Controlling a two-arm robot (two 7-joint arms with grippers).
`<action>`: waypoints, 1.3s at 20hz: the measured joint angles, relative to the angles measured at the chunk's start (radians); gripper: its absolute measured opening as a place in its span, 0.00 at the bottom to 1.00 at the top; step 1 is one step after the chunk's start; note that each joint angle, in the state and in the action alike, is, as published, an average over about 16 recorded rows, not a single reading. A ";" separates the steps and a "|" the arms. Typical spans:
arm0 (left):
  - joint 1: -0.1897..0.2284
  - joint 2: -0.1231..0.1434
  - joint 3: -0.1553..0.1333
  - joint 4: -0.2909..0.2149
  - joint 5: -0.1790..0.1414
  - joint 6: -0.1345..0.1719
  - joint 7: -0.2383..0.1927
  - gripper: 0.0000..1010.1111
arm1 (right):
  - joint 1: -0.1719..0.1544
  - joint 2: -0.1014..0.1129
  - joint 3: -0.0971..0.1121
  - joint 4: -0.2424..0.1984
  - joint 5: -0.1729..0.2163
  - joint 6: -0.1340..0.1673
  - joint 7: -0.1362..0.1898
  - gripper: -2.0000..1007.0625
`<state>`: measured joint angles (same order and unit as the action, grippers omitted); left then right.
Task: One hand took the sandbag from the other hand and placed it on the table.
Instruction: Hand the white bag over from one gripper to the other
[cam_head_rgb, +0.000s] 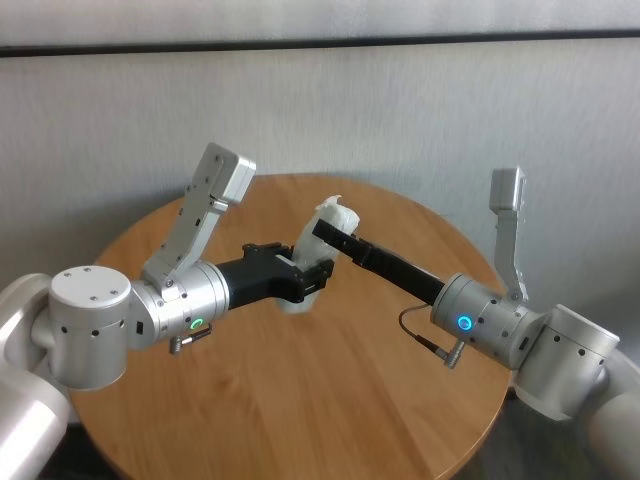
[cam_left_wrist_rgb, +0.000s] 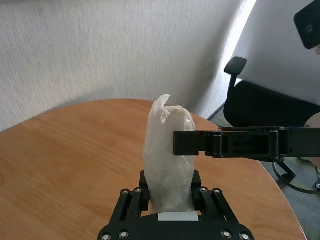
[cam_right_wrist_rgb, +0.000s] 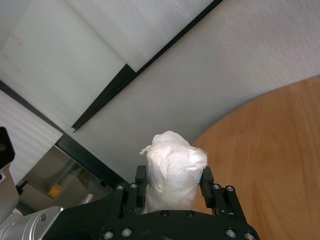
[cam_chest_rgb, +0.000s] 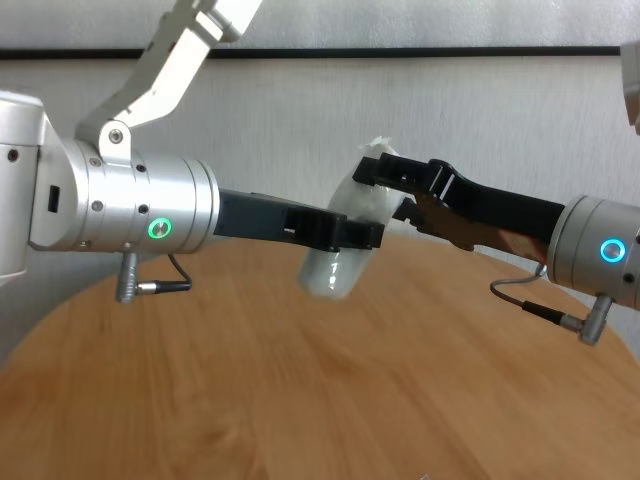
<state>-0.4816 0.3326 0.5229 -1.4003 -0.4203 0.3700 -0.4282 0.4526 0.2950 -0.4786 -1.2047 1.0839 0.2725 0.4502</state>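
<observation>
The white sandbag hangs in the air above the middle of the round wooden table. My left gripper, the one with the green light, is shut on the bag's lower half. My right gripper, the one with the blue light, comes in from the right and its fingers are closing on the bag's upper half near the pinched end. In the left wrist view the bag stands between the left fingers, with the right gripper across it. In the right wrist view the bag fills the gap between the right fingers.
A grey wall runs close behind the table's far edge. A black office chair stands beyond the table on one side. Bare tabletop lies under and in front of both arms.
</observation>
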 joint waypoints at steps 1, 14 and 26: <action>0.000 0.000 0.000 0.000 0.000 0.000 0.000 0.49 | 0.000 0.000 0.000 0.000 0.000 0.000 0.000 0.67; 0.000 0.000 0.000 0.000 0.000 0.000 0.000 0.49 | -0.005 0.005 0.001 -0.013 0.006 -0.004 -0.007 0.54; 0.000 0.000 0.000 0.000 0.000 0.000 0.000 0.51 | -0.011 0.020 -0.008 -0.038 0.039 -0.010 -0.014 0.54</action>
<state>-0.4815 0.3326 0.5230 -1.4003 -0.4202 0.3699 -0.4282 0.4414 0.3149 -0.4868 -1.2424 1.1225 0.2622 0.4357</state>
